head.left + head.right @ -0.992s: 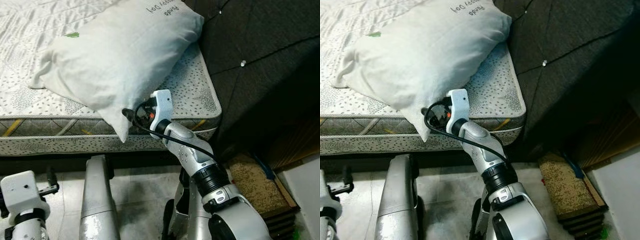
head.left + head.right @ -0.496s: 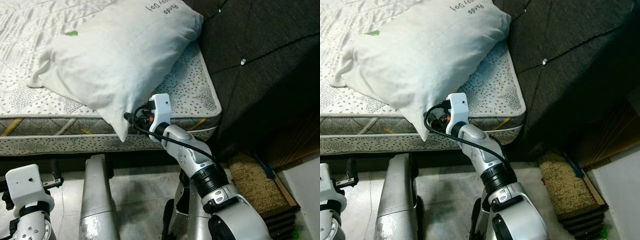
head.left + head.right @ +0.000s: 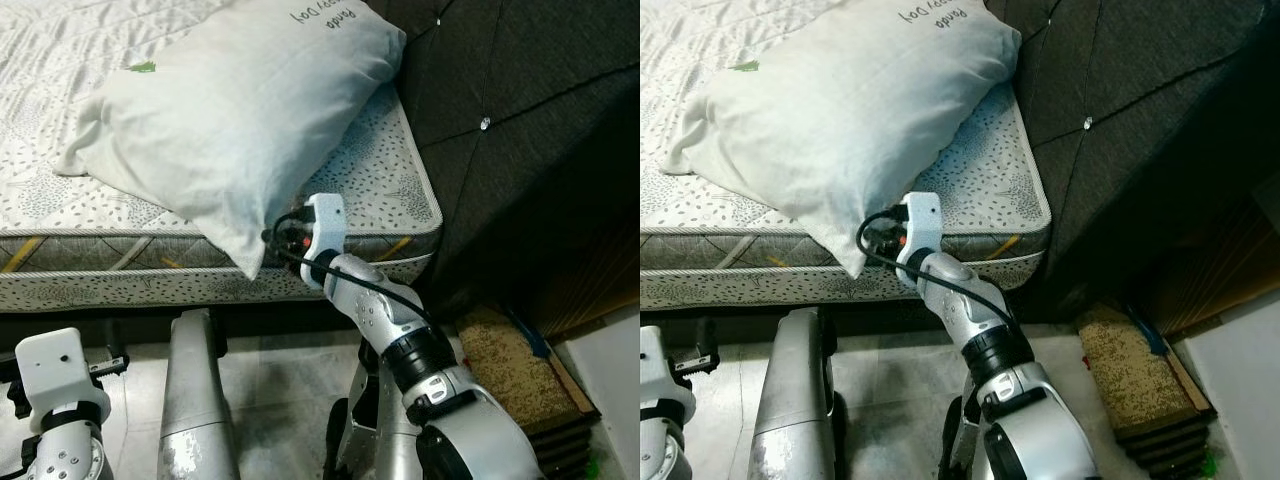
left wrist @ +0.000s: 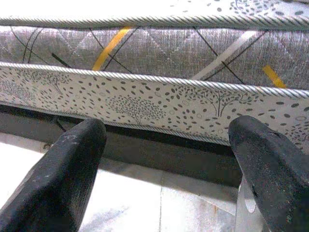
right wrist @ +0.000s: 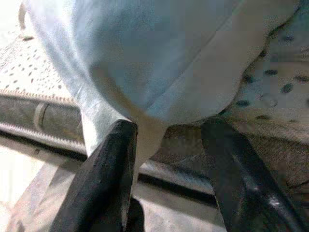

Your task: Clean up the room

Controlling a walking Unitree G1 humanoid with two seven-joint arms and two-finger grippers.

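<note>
Pillow [image 3: 235,110] corner between spread right gripper [image 5: 166,169] fingers, mattress [image 3: 390,190] edge

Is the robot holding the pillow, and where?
Not yet. The right gripper is open around the pillow at its lower corner hanging over the mattress edge, not clamped. The left gripper is open, holding nothing.
</note>
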